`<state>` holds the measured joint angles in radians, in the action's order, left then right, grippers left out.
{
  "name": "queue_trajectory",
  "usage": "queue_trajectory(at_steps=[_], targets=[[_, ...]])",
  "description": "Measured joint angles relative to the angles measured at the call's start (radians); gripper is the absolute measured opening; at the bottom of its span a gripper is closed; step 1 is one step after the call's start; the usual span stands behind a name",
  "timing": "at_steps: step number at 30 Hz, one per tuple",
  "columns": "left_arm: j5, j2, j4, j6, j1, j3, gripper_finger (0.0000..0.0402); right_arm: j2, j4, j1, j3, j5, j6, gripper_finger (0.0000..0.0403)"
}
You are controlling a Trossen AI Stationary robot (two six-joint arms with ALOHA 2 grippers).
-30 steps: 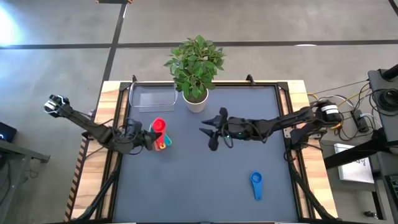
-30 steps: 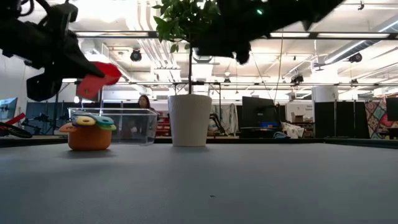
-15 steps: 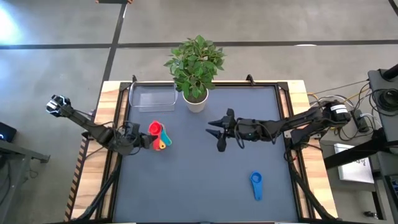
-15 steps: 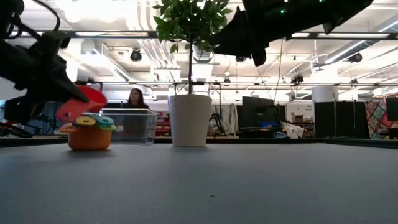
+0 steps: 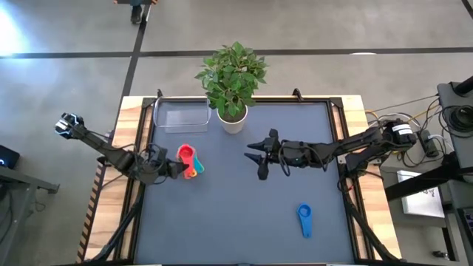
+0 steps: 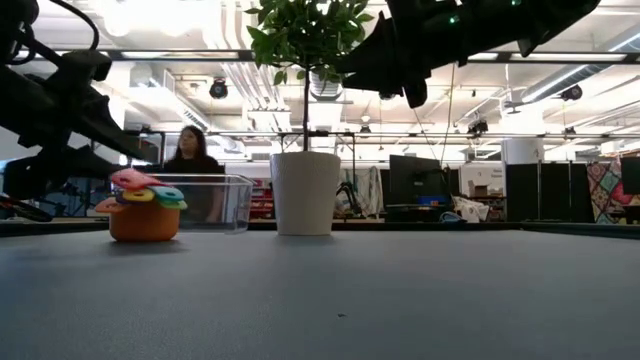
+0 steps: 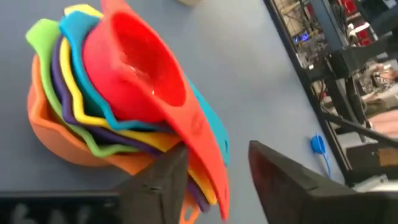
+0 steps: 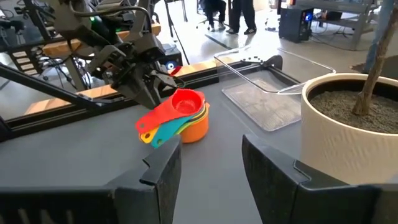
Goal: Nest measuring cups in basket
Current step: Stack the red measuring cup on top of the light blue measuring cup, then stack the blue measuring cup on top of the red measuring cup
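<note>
Six cups nested on the tabletop [image 5: 244, 222] as one stack [image 5: 191, 162], red cup [image 7: 140, 68] on top, beside the basket [image 5: 181, 115], not in it. Basket empty, at the far left corner. Left hand [image 7: 211, 180] released, fingers apart around the red handle, gripping nothing. Right hand [image 5: 260, 155] spread open and empty, hanging mid-table near the potted plant [image 5: 231, 81]. Blue cup [image 5: 304, 219] alone, well apart at the near right. Left to do, probably: blue cup, then stack into basket. Plant just beside the basket; no real obstacle.

A lab: monitors [image 6: 415, 180], workbenches, exposed ceiling ducts [image 6: 240, 85].
</note>
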<state>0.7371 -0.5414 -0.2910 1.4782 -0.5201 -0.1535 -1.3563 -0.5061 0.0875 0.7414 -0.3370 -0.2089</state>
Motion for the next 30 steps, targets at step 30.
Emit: queue_trajectory(at_steps=[30], targets=[[0.099, -0.199, 0.862, -1.073, -0.023, 0.017, 0.0203, 0.141, 1.036, 0.232, 0.006, 0.218, -0.623, 0.0141]])
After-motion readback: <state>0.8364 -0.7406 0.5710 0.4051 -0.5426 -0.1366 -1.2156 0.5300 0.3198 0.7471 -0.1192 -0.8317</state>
